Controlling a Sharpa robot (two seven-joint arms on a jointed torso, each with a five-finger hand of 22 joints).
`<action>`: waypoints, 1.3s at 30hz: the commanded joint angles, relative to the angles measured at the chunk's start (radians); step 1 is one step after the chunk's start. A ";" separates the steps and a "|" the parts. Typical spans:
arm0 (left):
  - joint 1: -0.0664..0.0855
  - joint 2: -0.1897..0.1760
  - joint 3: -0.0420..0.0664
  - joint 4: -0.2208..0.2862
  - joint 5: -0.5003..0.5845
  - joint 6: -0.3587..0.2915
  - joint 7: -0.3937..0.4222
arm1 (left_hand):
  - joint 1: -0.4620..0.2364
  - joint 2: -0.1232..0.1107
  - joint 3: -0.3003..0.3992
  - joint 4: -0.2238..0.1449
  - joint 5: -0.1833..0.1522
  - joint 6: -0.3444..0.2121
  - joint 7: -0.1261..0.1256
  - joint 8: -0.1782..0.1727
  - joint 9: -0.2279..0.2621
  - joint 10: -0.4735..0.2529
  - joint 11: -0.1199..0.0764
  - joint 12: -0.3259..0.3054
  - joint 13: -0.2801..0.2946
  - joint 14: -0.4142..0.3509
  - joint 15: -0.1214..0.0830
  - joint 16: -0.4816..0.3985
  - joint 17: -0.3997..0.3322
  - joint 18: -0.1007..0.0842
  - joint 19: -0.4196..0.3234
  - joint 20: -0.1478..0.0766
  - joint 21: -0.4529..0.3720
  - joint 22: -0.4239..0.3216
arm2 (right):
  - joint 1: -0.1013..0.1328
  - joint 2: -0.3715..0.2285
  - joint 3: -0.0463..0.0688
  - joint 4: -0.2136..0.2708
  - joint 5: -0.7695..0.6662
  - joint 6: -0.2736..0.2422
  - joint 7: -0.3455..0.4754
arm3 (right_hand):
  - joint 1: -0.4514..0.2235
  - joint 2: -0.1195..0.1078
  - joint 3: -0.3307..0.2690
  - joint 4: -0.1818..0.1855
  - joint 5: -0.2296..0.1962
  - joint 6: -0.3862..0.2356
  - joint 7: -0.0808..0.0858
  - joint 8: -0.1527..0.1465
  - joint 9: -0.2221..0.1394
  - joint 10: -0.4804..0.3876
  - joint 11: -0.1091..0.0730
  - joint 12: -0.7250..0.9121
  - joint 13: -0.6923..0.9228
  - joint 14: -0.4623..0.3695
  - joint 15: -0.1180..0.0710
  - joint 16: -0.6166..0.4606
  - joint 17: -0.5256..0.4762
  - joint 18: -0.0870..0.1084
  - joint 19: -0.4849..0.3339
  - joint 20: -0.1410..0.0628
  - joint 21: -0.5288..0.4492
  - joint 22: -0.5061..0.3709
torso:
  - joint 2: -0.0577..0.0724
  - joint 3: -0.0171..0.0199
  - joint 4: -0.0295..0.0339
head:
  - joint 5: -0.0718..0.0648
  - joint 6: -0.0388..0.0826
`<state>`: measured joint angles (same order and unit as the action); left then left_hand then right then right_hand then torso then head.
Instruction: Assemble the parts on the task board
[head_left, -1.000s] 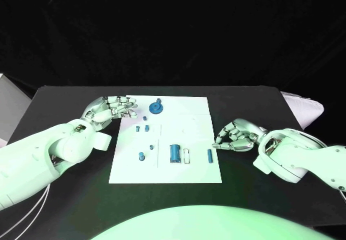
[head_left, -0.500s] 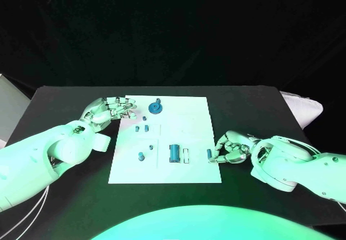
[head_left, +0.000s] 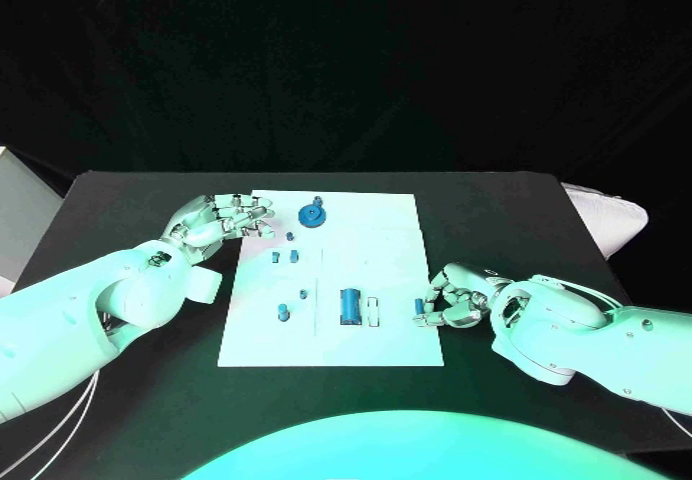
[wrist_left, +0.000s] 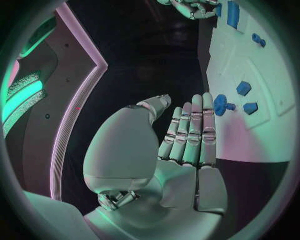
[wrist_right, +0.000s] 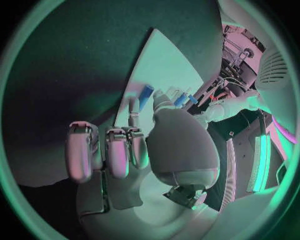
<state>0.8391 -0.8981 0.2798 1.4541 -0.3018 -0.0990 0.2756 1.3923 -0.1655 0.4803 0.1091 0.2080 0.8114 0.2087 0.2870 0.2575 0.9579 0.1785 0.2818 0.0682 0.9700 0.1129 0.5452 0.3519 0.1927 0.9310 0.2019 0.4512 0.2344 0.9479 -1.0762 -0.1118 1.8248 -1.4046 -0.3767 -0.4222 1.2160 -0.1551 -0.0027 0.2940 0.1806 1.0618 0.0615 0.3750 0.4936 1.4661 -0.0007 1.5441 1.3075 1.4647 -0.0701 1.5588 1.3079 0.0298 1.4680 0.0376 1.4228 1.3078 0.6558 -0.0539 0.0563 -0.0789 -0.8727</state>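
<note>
**Right hand at the edge peg, most parts still loose**

The white rectangular task board (head_left: 368, 270) lies mid-desk (head_left: 490, 210) with the small blue parts scattered over it: a round blue gear-like piece (head_left: 313, 214) near the far edge, small blue pegs (head_left: 284, 256) behind the middle, a larger blue cylinder (head_left: 349, 305) lying flat nearer the robot.

The right hand (head_left: 454, 297) sits at the board's right edge, fingers curled around a slim blue peg (head_left: 418, 306); whether it is truly pinched, I cannot tell.

The left hand (head_left: 216, 218) rests by the far left corner, fingers held straight and side by side, carrying nothing.

By my judgement, assembly has barely begun and nearly everything is left.
</note>
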 joint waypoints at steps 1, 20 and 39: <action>0.000 0.000 0.001 0.003 0.004 0.011 0.009 | -0.002 0.005 0.000 0.004 0.002 -0.004 0.037 0.006 -0.001 -0.009 0.000 0.007 0.001 -0.005 0.001 -0.006 0.001 -0.014 -0.003 0.004 -0.004 -0.002 | -0.006 0.010 -0.003 -0.008 -0.050 -0.002 -0.040 | 0.004 0.014 -0.009 -0.001 0.006 -0.001 0.002 -0.007 -0.004 0.089 -0.010 -0.006 0.246 0.100 -0.005 -0.002 0.238 -0.003 0.076 -0.008 0.003 0.214 | 0.000 0.0005 0.0003 | 0.002 0.000; -0.001 -0.003 0.001 0.005 0.004 0.013 0.007 | -0.003 0.005 -0.001 0.007 0.002 -0.005 0.037 0.008 -0.001 -0.010 -0.001 0.009 0.001 -0.004 0.001 -0.006 0.004 -0.013 -0.002 0.004 -0.006 -0.003 | -0.027 0.059 -0.003 -0.026 -0.214 0.079 -0.065 | 0.317 -0.050 0.166 -0.026 0.051 -0.005 0.015 -0.047 -0.031 0.081 0.000 -0.019 0.240 0.101 0.002 0.000 0.243 -0.003 0.077 -0.004 0.002 0.217 | -0.001 -0.0002 -0.0004 | 0.006 0.000; -0.001 -0.005 0.001 0.006 0.004 0.014 0.005 | -0.003 0.006 0.000 0.009 0.003 -0.005 0.036 0.009 -0.002 -0.010 -0.001 0.011 0.001 -0.005 0.001 -0.007 0.005 -0.013 -0.001 0.004 -0.007 -0.004 | -0.018 0.055 0.000 0.025 -0.102 -0.022 -0.029 | 0.201 -0.075 0.386 -0.014 0.282 0.013 0.005 -0.044 -0.027 0.091 -0.010 -0.001 0.249 0.106 -0.005 0.012 0.263 -0.009 0.084 -0.010 0.032 0.230 | -0.001 -0.0006 -0.0009 | 0.015 0.000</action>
<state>0.8383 -0.9036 0.2798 1.4572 -0.3018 -0.0983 0.2738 1.3923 -0.1656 0.4775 0.1119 0.2080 0.8114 0.2088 0.2928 0.2577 0.9543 0.1749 0.2874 0.0682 0.9699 0.1129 0.5452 0.3561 0.1927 0.9310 0.2019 0.4474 0.2313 0.9322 -1.0230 -0.1089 1.8443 -1.5593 -0.4017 -0.4498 1.4278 -0.2378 0.3783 0.2796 0.4582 1.0733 0.0698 0.3211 0.4562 1.4661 -0.0005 1.5386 1.3080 1.4646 -0.0700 1.5651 1.3076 0.0297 1.4644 0.0341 1.4521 1.3073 0.6550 -0.0541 0.0557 -0.0651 -0.8727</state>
